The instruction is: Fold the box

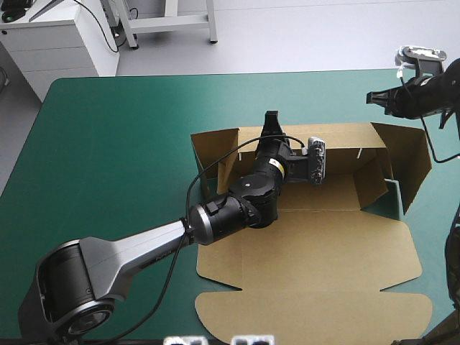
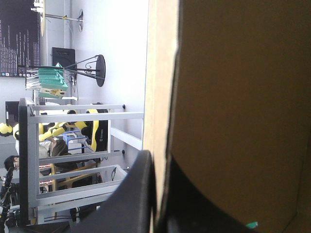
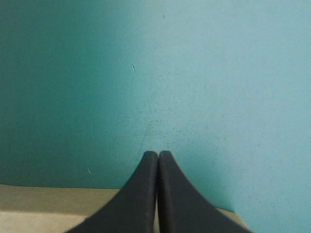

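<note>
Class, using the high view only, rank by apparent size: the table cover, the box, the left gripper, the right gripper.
1. teal-green table cover
2. brown box
3. left gripper
4. right gripper

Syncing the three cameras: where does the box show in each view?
High view: the box lies right of centre on the teal-green cover, far wall raised, lid flat.
Left wrist view: its wall stands clamped by the left gripper.
Right wrist view: a brown strip beside the right gripper, jaws shut.
Shared landmark: the teal-green cover.
</note>
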### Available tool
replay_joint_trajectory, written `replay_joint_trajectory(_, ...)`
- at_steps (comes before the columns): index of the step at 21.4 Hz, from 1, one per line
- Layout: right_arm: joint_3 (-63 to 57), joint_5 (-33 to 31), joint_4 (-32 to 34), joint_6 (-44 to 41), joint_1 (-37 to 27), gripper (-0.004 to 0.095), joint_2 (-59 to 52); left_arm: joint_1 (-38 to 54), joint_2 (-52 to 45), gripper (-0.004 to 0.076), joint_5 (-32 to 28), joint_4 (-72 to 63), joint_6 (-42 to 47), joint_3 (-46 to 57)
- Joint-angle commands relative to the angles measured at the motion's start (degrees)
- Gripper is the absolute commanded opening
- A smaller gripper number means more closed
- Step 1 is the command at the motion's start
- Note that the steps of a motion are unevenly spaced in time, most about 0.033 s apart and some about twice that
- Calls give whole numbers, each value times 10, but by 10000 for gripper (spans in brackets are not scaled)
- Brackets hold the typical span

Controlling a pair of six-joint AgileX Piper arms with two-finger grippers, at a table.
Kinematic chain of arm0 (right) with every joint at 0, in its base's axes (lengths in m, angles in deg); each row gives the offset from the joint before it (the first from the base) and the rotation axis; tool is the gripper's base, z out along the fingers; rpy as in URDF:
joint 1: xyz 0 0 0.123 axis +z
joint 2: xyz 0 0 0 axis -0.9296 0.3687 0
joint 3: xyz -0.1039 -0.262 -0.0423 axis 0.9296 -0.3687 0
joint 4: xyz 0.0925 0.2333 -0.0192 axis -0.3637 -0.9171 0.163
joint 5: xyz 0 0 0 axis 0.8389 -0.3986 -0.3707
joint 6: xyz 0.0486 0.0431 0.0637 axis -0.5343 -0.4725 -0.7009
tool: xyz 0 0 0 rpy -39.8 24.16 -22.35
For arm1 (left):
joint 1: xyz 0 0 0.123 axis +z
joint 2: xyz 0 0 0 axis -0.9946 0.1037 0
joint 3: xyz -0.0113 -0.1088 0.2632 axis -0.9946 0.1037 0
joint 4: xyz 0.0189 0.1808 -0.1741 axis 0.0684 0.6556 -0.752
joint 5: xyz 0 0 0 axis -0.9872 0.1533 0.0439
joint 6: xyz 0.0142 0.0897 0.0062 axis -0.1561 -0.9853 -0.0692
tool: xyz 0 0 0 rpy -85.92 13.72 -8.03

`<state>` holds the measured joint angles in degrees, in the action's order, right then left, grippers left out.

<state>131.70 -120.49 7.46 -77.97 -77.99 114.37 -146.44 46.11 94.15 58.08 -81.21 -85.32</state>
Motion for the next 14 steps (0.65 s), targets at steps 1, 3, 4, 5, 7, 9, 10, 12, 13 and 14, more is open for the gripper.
replay_joint_trajectory(1,22,18,-10,12,-4,-20,-8,-6,-28,-8,-11,19,17,-14)
replay_joint_trajectory(3,22,8,13,12,-4,-20,-2,-6,-28,-8,-11,19,17,-14)
replay_joint_trajectory(4,22,-6,30,12,-4,-19,-1,-6,-28,-8,-11,19,21,-14)
replay_joint_trajectory(5,22,-19,44,12,-4,-20,-1,-6,-28,-8,-11,19,24,-14)
replay_joint_trajectory(7,22,-51,49,18,-4,-20,-2,-6,-28,-8,-10,19,24,-14)
replay_joint_trajectory(9,16,-78,44,30,-4,-20,-4,-6,-28,-8,-6,19,24,-14)
replay_joint_trajectory(10,10,-81,34,35,-4,-20,-9,-6,-28,-8,-6,19,28,-14)
replay_joint_trajectory(12,3,-81,20,37,-4,-20,-24,-6,-28,-8,-6,19,32,-14)
replay_joint_trajectory(13,-1,-82,16,37,-4,-20,-32,-6,-28,-8,-6,19,38,-14)
replay_joint_trajectory(14,-8,-85,15,39,-4,-20,-40,-6,-28,-8,-6,19,44,-14)
